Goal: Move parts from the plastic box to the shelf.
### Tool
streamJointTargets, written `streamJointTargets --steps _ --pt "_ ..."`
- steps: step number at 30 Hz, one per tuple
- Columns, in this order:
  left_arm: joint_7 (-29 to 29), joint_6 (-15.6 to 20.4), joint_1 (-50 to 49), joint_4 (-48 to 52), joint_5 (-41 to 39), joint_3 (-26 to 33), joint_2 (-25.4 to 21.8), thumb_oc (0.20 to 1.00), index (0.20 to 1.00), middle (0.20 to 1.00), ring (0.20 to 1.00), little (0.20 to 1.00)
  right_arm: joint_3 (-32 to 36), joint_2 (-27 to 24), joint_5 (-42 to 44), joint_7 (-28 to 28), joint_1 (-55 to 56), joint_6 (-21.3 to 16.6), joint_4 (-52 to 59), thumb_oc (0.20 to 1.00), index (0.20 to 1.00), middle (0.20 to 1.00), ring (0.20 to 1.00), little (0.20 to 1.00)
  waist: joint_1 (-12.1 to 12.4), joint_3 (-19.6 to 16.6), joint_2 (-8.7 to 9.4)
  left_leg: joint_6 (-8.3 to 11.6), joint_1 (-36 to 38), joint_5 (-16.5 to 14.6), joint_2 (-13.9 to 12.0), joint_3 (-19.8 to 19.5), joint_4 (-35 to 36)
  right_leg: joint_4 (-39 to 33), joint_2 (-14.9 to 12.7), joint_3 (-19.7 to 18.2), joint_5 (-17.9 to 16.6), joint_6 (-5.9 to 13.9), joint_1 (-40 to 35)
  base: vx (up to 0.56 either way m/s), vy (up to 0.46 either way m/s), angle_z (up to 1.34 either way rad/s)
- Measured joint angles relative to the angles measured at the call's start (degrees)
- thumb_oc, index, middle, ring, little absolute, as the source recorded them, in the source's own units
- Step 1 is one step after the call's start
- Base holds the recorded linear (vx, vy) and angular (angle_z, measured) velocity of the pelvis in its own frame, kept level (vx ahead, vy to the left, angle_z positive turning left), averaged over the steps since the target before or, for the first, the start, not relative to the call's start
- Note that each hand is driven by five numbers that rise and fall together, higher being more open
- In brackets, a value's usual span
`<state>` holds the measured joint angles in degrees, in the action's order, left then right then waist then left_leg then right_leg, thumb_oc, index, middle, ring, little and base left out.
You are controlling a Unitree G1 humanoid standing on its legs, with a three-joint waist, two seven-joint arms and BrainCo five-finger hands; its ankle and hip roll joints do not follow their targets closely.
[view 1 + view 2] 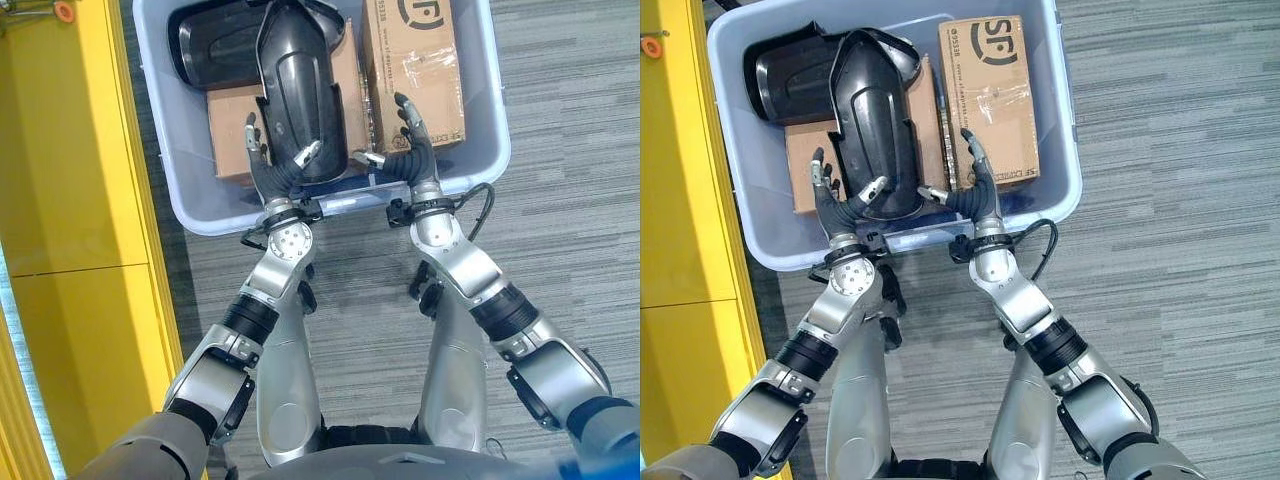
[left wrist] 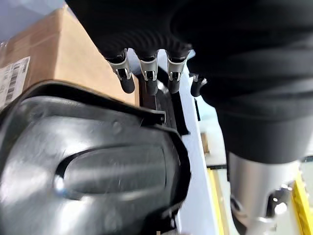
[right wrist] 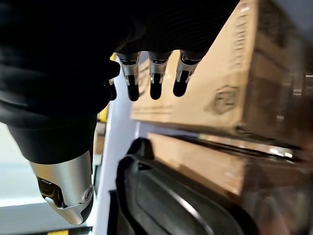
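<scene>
A pale blue plastic box (image 1: 497, 130) stands on the floor. In it a long black moulded part (image 1: 300, 85) lies lengthways over a flat cardboard box (image 1: 228, 130). My left hand (image 1: 272, 172) is at the part's near end, with straight fingers along its left edge and the thumb held above its shell (image 2: 98, 166). My right hand (image 1: 410, 155) is open at the part's right, its thumb pointing toward the part and its fingers (image 3: 154, 73) over a second cardboard box (image 1: 415, 70). The yellow shelf (image 1: 70, 200) stands at the left.
Another black curved part (image 1: 215, 45) lies at the box's far left corner. Grey striped carpet (image 1: 560, 200) spreads to the right and in front of the box. The box's left wall is close to the shelf's upright.
</scene>
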<state>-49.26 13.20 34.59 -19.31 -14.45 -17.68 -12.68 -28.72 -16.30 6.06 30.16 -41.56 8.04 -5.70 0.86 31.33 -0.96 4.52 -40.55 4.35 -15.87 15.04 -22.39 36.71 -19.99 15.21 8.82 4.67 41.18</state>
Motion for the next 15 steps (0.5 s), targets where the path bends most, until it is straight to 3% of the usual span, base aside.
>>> streamJointTargets --steps 4,7,9,15 --pt "-0.9 0.5 -0.1 0.0 0.5 0.6 0.0 1.000 1.000 1.000 1.000 1.000 -0.3 0.0 -4.4 -0.6 -2.7 -1.5 0.0 1.000 1.000 1.000 1.000 1.000 0.4 0.0 0.03 0.01 -1.0 0.1 0.0 -0.5 -0.2 0.1 0.0 0.3 0.0 -0.03 0.5 -0.01 -0.003 0.05" --pt "-0.9 1.3 0.4 0.0 0.5 0.8 -0.1 1.000 1.000 1.000 1.000 1.000 -1.1 0.0 -11.8 -2.8 -5.3 -5.7 1.6 1.000 1.000 1.000 1.000 1.000 0.6 0.0 0.03 0.00 -2.5 0.1 0.0 -1.5 -0.8 0.1 -0.1 1.2 0.0 -0.09 0.8 -0.01 -0.011 0.08" --pt "-0.9 1.3 0.5 0.0 0.5 0.8 -0.1 1.000 1.000 1.000 1.000 1.000 -1.2 0.0 -12.1 -4.9 -6.3 -7.1 4.3 1.000 1.000 1.000 1.000 1.000 1.9 0.0 0.13 -0.01 -2.7 0.1 0.0 -1.5 -0.8 0.3 -0.1 1.3 0.1 -0.10 1.2 -0.01 -0.012 0.02" --pt "2.0 1.4 0.7 0.0 0.5 0.7 -0.3 1.000 1.000 1.000 1.000 1.000 -3.9 2.0 -9.3 -4.3 -8.7 -5.6 5.7 1.000 1.000 1.000 1.000 1.000 2.5 0.0 0.32 -0.01 -4.2 0.2 -0.1 -2.4 -1.4 0.3 -0.1 2.0 0.1 -0.18 1.6 -0.01 0.005 0.04"
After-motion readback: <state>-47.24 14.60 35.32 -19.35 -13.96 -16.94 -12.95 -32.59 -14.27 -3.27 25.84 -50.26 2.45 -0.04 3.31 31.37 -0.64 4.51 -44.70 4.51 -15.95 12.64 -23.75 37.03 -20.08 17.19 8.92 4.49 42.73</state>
